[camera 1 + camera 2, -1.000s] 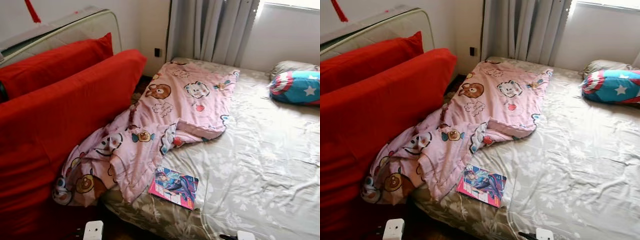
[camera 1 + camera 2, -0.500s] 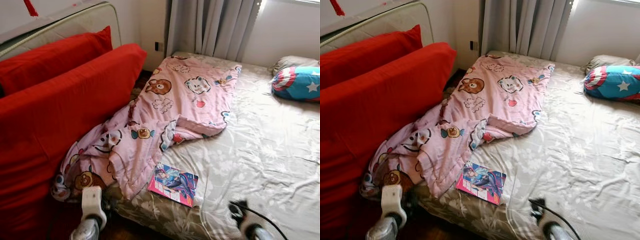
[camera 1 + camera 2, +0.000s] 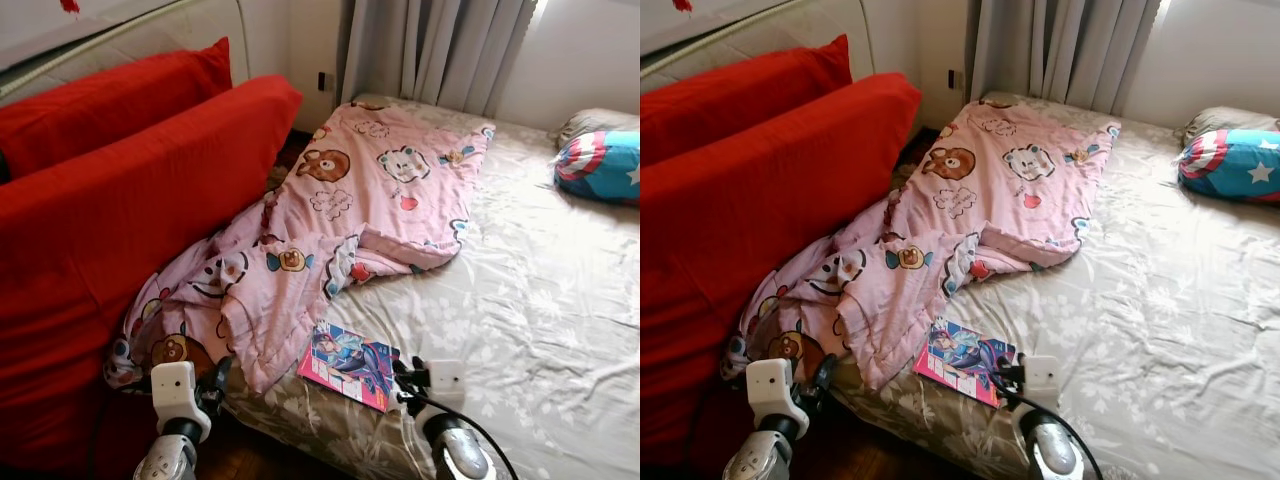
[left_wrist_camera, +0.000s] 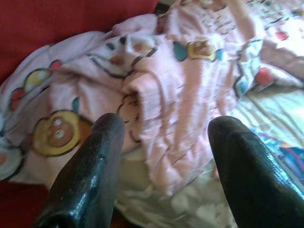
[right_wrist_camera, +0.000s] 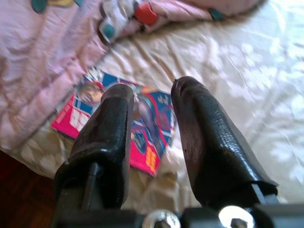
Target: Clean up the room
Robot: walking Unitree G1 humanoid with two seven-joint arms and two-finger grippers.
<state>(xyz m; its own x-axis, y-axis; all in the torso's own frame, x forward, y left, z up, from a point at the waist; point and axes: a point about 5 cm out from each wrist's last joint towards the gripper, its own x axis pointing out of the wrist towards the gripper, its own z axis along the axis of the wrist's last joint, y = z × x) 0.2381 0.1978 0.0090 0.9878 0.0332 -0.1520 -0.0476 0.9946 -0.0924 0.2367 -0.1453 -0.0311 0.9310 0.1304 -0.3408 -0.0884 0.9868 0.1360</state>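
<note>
Bedroom, head views: bed point(image 3: 540, 300) centre-right; pink blanket point(image 3: 350, 210) centre; magazine point(image 3: 350, 362) lower centre. Left wrist: left gripper point(image 4: 164, 156) parted over blanket. Right wrist: right gripper point(image 5: 151, 118) parted, aimed at magazine; approach its free edge squarely

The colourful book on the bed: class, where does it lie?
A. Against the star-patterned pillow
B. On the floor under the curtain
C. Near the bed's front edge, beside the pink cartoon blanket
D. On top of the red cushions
C: the book lies flat on the grey floral sheet near the bed's front edge, next to the pink blanket, just ahead of the right gripper.
</note>
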